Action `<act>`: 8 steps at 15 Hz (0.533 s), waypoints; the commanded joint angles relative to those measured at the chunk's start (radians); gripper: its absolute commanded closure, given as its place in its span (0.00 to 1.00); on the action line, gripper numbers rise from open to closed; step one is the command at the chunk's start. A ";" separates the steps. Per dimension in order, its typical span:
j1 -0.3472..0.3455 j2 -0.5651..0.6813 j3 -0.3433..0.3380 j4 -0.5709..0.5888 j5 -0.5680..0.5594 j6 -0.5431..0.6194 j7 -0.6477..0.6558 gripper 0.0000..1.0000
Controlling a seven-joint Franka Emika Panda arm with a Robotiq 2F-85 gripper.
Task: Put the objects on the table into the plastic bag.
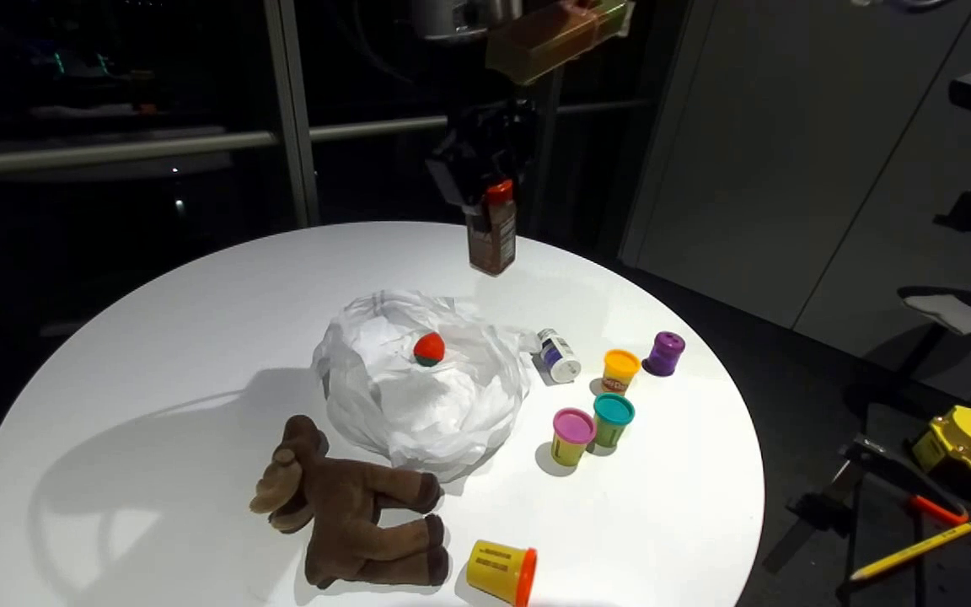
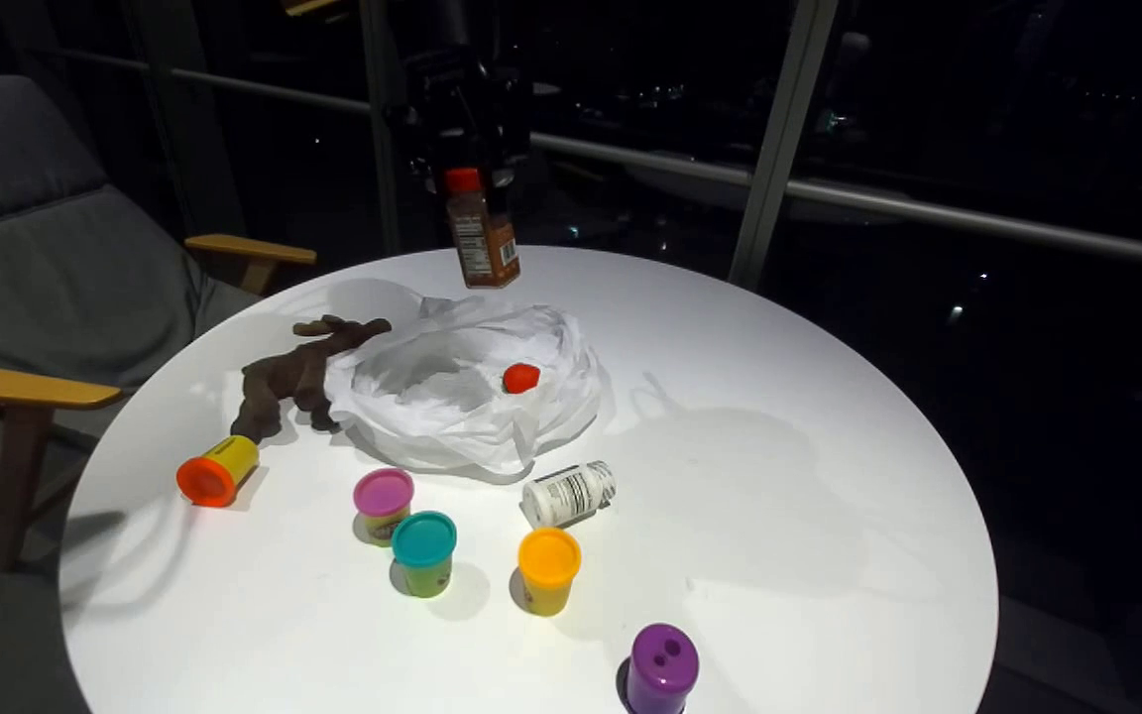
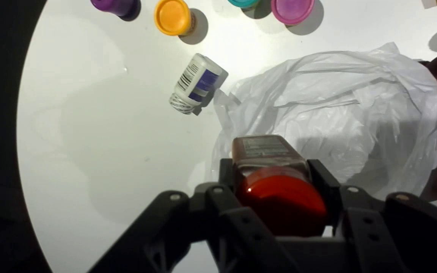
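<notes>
On the table [image 1: 199, 312], in an exterior view, we are finding a small round object [image 1: 429, 349] resting in the plastic bag [image 1: 469, 430], the plush toy [image 1: 342, 510] lying before it, left of a sideways tub [image 1: 494, 569]. Right of the bag, a bottle [image 1: 559, 356], three tubs [image 1: 613, 410] and a canister [image 1: 664, 354] are sitting; behind, the gripper [image 1: 490, 211] is holding a jar [image 1: 492, 244], seemingly aloft.
</notes>
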 commanded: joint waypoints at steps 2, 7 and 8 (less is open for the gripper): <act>0.014 0.285 -0.018 0.288 0.040 -0.094 -0.062 0.75; -0.015 0.499 -0.047 0.507 0.081 -0.155 -0.118 0.75; -0.026 0.531 -0.054 0.550 0.090 -0.157 -0.129 0.75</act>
